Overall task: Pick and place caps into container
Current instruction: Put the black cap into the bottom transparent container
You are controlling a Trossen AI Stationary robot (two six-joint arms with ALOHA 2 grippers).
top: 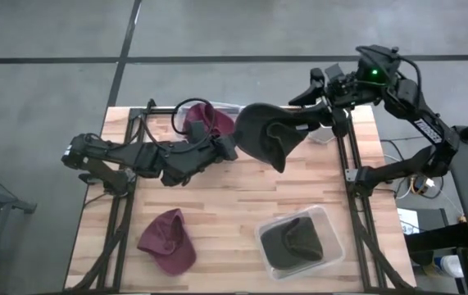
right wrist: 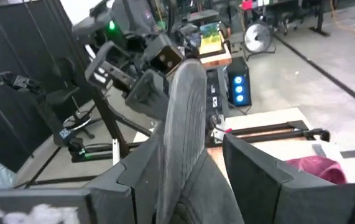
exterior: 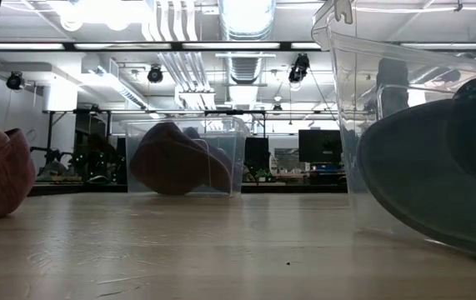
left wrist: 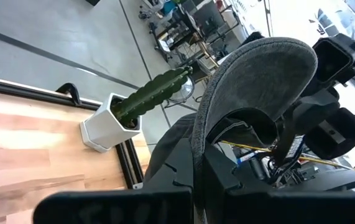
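A dark olive cap [top: 262,135] hangs in the air over the table's far middle, between both grippers. My left gripper [top: 227,147] reaches it from the table's left and is shut on it. My right gripper [top: 315,120] comes from the far right and is closing on its other side. One maroon cap [top: 168,239] rests on the near left of the table. Another maroon cap [top: 211,120] lies in a clear container [exterior: 183,158] at the far edge. A second dark cap [top: 297,239] lies in a clear container [top: 332,246] near right. My left gripper pinches the cap's lower edge [left wrist: 197,146] between its two fingers, coming level from the table's left. The stitched brim [left wrist: 258,68] arches up beyond the fingers. The cap is lifted clear of the table. My right gripper has the stitched brim [right wrist: 183,124] edge-on between its two fingers [right wrist: 258,180], coming from the table's far right, nearly level. The cap is off the table, spanning the gap to the other gripper.
A green cactus in a white pot [left wrist: 112,124] stands at the table's far right edge, close under the right arm. The near container [exterior: 404,150] fills the right of the low view. Bare wood lies in the table's middle [top: 234,205].
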